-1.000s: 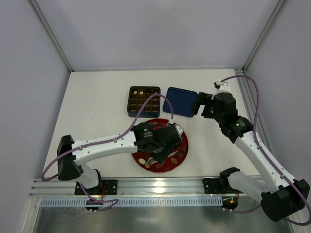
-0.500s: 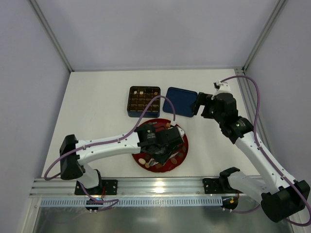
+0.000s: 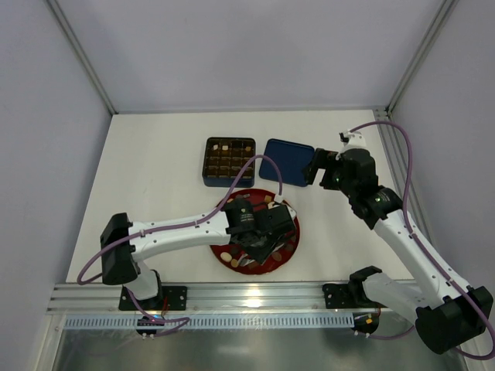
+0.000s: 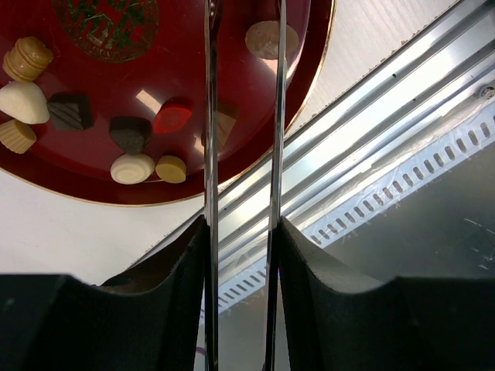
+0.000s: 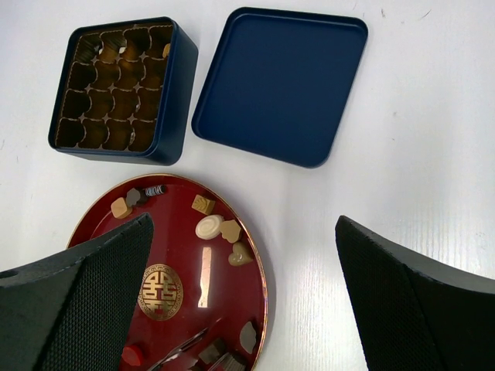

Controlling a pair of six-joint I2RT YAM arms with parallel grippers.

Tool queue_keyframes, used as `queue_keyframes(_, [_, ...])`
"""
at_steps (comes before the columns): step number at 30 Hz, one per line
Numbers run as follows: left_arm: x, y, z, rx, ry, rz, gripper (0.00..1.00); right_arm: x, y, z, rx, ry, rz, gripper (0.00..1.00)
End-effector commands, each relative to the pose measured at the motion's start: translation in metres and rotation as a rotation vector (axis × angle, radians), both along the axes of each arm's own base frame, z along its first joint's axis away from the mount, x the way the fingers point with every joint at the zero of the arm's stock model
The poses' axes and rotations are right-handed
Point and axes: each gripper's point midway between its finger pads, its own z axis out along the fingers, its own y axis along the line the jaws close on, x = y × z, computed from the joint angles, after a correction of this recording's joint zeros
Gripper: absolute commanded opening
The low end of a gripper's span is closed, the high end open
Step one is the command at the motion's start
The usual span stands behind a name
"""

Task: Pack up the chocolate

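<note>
Several small chocolates (image 4: 130,133), dark, tan and cream, lie on the round red plate (image 3: 295,232); more show in the right wrist view (image 5: 209,226). My left gripper (image 3: 267,241) hangs low over the plate's near right part. In the left wrist view its thin metal blades (image 4: 243,15) stand apart, open, with a tan piece (image 4: 224,127) lying between them, not pinched. The dark blue grid box (image 3: 230,161) stands behind the plate, and a few of its cells hold pieces. My right gripper (image 3: 319,171) is wide open and empty, above the table right of the lid; its pads (image 5: 402,309) frame the plate.
The blue lid (image 3: 288,162) lies flat right of the box, also in the right wrist view (image 5: 282,85). A metal rail (image 4: 371,139) runs along the table's near edge just past the plate. The cage posts stand at the back corners.
My left gripper has come down a little over the same part of the plate. The right arm has hardly moved.
</note>
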Motion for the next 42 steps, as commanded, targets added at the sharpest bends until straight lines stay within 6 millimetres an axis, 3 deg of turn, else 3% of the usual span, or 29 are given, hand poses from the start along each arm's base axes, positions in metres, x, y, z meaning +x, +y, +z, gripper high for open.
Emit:
queue_keyframes(1, [0.001, -0.008, 0.001, -0.027, -0.01, 0.0, 0.38, 0.001, 0.0, 0.013, 0.027, -0.046, -0.001, 1.0])
queue_keyframes(10, [0.011, -0.001, 0.01, -0.015, -0.069, 0.011, 0.26, 0.003, 0.002, 0.014, 0.032, -0.047, 0.002, 1.0])
queue_keyframes(15, [0.032, 0.011, 0.024, -0.026, -0.112, 0.05, 0.24, 0.004, 0.003, 0.015, 0.035, -0.05, 0.004, 1.0])
queue_keyframes(22, [0.091, 0.032, 0.06, -0.104, -0.179, 0.155, 0.23, 0.009, 0.008, 0.017, 0.04, -0.049, 0.017, 1.0])
queue_keyframes(26, [0.134, 0.043, 0.082, -0.152, -0.238, 0.239, 0.23, 0.011, 0.009, 0.018, 0.045, -0.051, 0.024, 1.0])
queue_keyframes(30, [0.181, 0.066, 0.091, -0.156, -0.28, 0.343, 0.23, 0.013, 0.011, 0.019, 0.044, -0.052, 0.029, 1.0])
queue_keyframes(36, [0.238, 0.096, 0.087, -0.137, -0.313, 0.476, 0.22, 0.016, 0.014, 0.016, 0.047, -0.043, 0.042, 1.0])
queue_keyframes(42, [0.272, 0.126, 0.075, -0.114, -0.316, 0.571, 0.22, 0.018, 0.019, 0.014, 0.058, -0.036, 0.056, 1.0])
